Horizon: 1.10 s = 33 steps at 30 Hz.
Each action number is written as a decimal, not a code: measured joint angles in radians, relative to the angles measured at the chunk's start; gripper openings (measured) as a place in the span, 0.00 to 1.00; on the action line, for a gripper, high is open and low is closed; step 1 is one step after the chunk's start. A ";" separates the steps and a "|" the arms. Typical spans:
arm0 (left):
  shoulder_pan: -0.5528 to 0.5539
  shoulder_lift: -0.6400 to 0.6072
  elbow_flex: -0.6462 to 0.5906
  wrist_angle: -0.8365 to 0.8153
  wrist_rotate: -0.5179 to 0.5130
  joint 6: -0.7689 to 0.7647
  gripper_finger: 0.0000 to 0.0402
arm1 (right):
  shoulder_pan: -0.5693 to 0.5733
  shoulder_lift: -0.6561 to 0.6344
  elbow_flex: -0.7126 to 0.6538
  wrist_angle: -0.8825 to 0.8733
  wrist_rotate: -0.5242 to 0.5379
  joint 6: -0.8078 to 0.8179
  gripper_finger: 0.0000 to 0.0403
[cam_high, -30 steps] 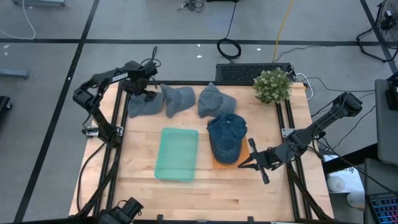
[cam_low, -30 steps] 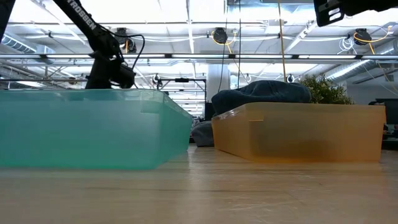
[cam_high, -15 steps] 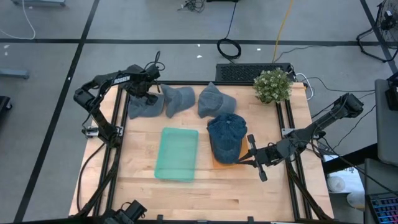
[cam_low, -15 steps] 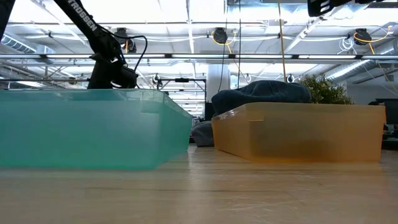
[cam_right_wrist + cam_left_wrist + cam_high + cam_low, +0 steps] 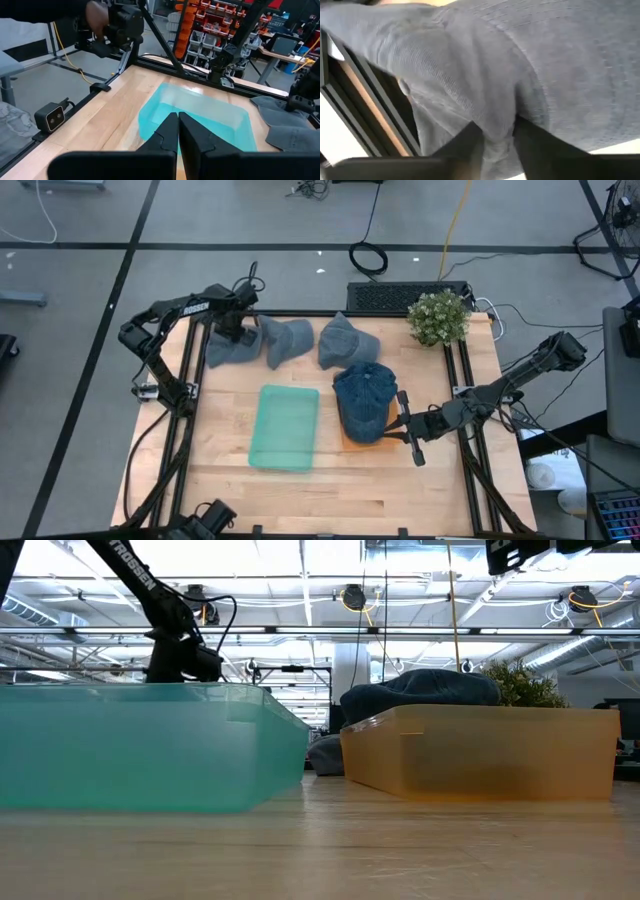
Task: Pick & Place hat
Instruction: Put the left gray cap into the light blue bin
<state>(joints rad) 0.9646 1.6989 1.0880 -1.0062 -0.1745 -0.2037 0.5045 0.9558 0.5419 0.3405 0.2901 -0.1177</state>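
Observation:
Three grey-blue hats lie along the table's far side: the leftmost hat (image 5: 226,352), a middle one (image 5: 287,340) and a right one (image 5: 347,340). My left gripper (image 5: 237,332) points down on the leftmost hat's right part and is shut on its cloth (image 5: 545,65). A dark blue hat (image 5: 365,392) rests in the orange bin (image 5: 346,443). My right gripper (image 5: 403,430) is shut and empty; it hovers level just right of that bin, pointing toward the table's left. My left gripper pinches a raised fold of the leftmost hat's grey cloth (image 5: 497,127) between its two fingers (image 5: 462,147), coming from above and pointing down. The rest of the hat lies on the table around the fold.
An empty teal bin (image 5: 285,427) stands at the table's middle, left of the orange bin. A potted plant (image 5: 438,317) sits at the far right corner. Bare wood runs along the near edge.
My right gripper has swung a little toward the table's left, closer to the orange bin, and stays shut. The hats and bins lie where they were.

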 joint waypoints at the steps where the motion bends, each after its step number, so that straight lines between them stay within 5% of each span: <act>1: 0.002 0.000 -0.006 0.020 0.000 0.009 0.21 | 0.000 0.000 0.000 0.000 0.000 0.000 0.00; 7: 0.018 0.000 -0.020 0.077 0.016 0.063 0.03 | 0.000 0.000 0.000 0.000 0.000 0.000 0.00; 19: -0.056 -0.198 0.077 -0.070 -0.037 0.173 0.01 | 0.000 0.000 0.000 -0.002 -0.001 0.001 0.00; 33: -0.323 -0.535 0.252 0.014 -0.043 0.175 0.02 | 0.000 0.000 0.000 -0.002 0.000 0.000 0.00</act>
<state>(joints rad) 0.6418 1.1636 1.3399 -0.9921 -0.2177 -0.0292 0.5049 0.9558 0.5419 0.3387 0.2897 -0.1173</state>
